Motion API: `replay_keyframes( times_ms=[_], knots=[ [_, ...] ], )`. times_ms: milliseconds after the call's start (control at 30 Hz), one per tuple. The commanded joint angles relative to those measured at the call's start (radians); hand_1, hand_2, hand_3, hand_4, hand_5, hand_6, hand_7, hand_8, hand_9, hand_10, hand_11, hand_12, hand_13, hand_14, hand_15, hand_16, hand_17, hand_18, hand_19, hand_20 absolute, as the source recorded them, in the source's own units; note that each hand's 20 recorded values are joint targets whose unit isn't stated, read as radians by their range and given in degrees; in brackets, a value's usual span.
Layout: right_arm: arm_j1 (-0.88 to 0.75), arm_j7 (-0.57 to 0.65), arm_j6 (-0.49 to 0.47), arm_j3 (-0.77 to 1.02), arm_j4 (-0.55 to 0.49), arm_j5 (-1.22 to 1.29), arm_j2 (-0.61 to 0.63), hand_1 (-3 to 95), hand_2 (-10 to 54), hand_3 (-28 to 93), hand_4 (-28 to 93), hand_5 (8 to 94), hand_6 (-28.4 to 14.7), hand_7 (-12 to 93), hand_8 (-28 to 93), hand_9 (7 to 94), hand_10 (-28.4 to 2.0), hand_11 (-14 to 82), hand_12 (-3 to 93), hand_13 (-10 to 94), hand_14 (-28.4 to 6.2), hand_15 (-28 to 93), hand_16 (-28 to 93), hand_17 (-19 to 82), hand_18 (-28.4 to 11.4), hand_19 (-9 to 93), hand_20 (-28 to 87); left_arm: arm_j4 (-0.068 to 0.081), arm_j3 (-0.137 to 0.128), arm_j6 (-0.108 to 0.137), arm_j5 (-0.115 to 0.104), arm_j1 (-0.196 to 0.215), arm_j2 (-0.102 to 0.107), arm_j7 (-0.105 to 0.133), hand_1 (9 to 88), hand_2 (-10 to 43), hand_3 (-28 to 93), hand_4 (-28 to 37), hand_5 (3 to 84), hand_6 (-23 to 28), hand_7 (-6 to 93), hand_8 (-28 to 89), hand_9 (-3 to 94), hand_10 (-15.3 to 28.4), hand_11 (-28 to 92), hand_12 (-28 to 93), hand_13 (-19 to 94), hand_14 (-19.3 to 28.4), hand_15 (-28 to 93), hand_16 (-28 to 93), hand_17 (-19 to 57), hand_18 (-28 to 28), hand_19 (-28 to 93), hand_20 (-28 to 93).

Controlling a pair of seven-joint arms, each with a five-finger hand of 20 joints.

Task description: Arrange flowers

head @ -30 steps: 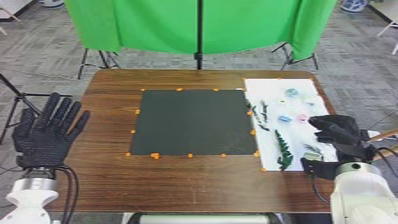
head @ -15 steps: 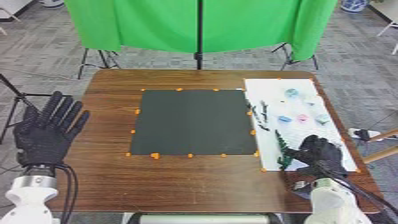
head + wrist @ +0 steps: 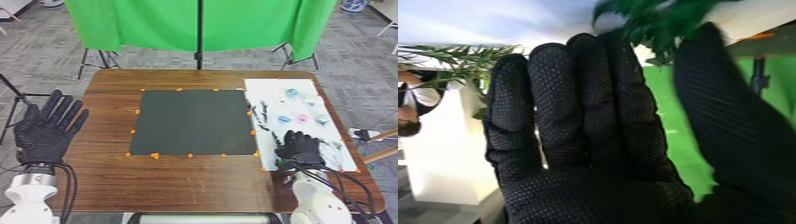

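Over the near end of the white sheet (image 3: 283,89), my right hand (image 3: 302,148) covers most of a dark green leafy stem. In the right wrist view that hand (image 3: 585,120) has its fingers straight and thumb apart, with the green stem (image 3: 656,25) near the fingertips and thumb tip; whether they touch I cannot tell. Blue flowers (image 3: 284,119), a pink flower (image 3: 303,118) and thin dark sprigs (image 3: 264,111) lie farther up the sheet. My left hand (image 3: 44,135) is open at the table's left edge, away from the flowers.
A dark square mat (image 3: 193,122) edged with orange bits lies mid-table (image 3: 204,185), left of the white sheet. Behind the table hangs a green cloth (image 3: 160,25) with a black stand. Wooden legs (image 3: 384,134) stand close to the table's right side.
From above the right part of the sheet, my right hand has moved down to the sheet's near end and a little left, covering the leafy stem. The left hand has stayed nearly still.
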Motion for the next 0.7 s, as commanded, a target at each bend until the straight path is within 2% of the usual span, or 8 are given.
replay_keyframes(
  times_ms=[33,167,333,433,500,567,633,700],
  knots=[
    [-0.027,-0.01,-0.078,-0.024,0.044,0.016,0.008,63.2,-9.5,64,-28,70.8,-0.5,44,11,76.1,-11.2,26.8,49.9,61,-11.3,59,43,32,-23.6,83,39,-0.004,-0.013,0.003,-0.028,0.023,0.0,0.003,26.6,12.8,74,-28.3,43.9,6.3,9.8,-8,36.4,13.8,13,9,26,14.9,26,-5,-4.2,15.3,35,13],
    [-0.035,-0.006,-0.015,-0.013,0.027,0.041,0.015,66.5,-9.5,64,-28,77.1,0.3,44,13,83.4,-9.1,23.3,51.3,69,-7.8,52,49,35,-23.7,84,41,-0.004,-0.01,0.004,-0.047,0.027,-0.003,0.004,26.5,12.9,74,-28.3,43.9,6.3,9.8,-8,36.4,13.8,13,9,26,14.9,26,-5,-4.4,15.4,35,13],
    [-0.029,0.013,0.066,-0.021,-0.068,0.135,0.038,65.4,-9.5,67,-28,79.2,0.4,42,14,86.3,-8.9,19.6,51.6,72,-7.4,49,50,36,-23.9,83,41,0.005,-0.016,0.0,-0.044,0.026,-0.007,0.0,26.5,12.9,74,-28.3,43.8,6.3,9.7,-8,36.4,13.7,13,9,27,14.9,28,-5,-4.6,15.6,35,13],
    [0.01,0.006,0.13,-0.05,-0.121,0.157,0.052,64.9,-9.5,68,-28,79.7,0.6,41,15,87.1,-9.0,18.8,51.3,73,-7.3,48,50,36,-24.2,83,41,0.004,-0.027,0.014,-0.019,0.038,-0.009,-0.001,26.4,12.9,74,-28.3,43.8,6.2,9.6,-8,36.4,13.7,13,9,27,15.0,28,-5,-4.8,15.8,36,14],
    [0.04,0.002,0.157,-0.068,-0.14,0.175,0.056,64.6,-9.5,69,-28,80.2,0.6,40,15,87.4,-9.0,18.3,51.5,74,-7.4,47,50,36,-24.4,83,41,0.005,-0.029,0.016,-0.042,0.042,-0.007,0.003,26.4,12.8,74,-28.3,43.7,6.2,9.6,-8,36.4,13.8,13,9,27,15.2,29,-5,-5.0,15.9,36,14],
    [0.074,-0.023,0.192,-0.084,-0.161,0.22,0.051,64.3,-9.5,69,-28,80.4,0.7,40,16,87.6,-8.9,18.2,51.6,74,-7.5,47,50,36,-24.7,83,41,0.004,-0.031,0.023,-0.031,0.046,-0.006,0.004,26.4,12.8,74,-28.3,43.7,6.3,9.6,-8,36.4,13.9,13,9,27,15.2,29,-5,-5.0,15.9,36,14],
    [0.109,-0.048,0.234,-0.103,-0.176,0.295,0.041,63.8,-9.5,70,-28,80.6,0.7,40,16,87.8,-8.8,18.1,51.7,74,-7.5,47,50,36,-24.7,83,41,0.005,-0.03,0.025,-0.034,0.045,-0.001,0.006,26.4,12.8,74,-28.3,43.7,6.3,9.6,-8,36.4,13.9,13,9,27,15.2,29,-5,-5.0,15.9,36,14],
    [0.186,-0.071,0.226,-0.149,-0.173,0.376,0.019,63.4,-9.5,71,-28,80.8,0.8,39,16,88.0,-8.6,17.9,51.7,75,-7.5,46,50,36,-24.9,83,41,0.005,-0.03,0.031,-0.032,0.049,0.007,0.005,26.4,12.8,74,-28.3,43.7,6.3,9.6,-8,36.4,13.9,13,9,27,15.4,30,-5,-5.0,16.0,36,14]
  ],
)
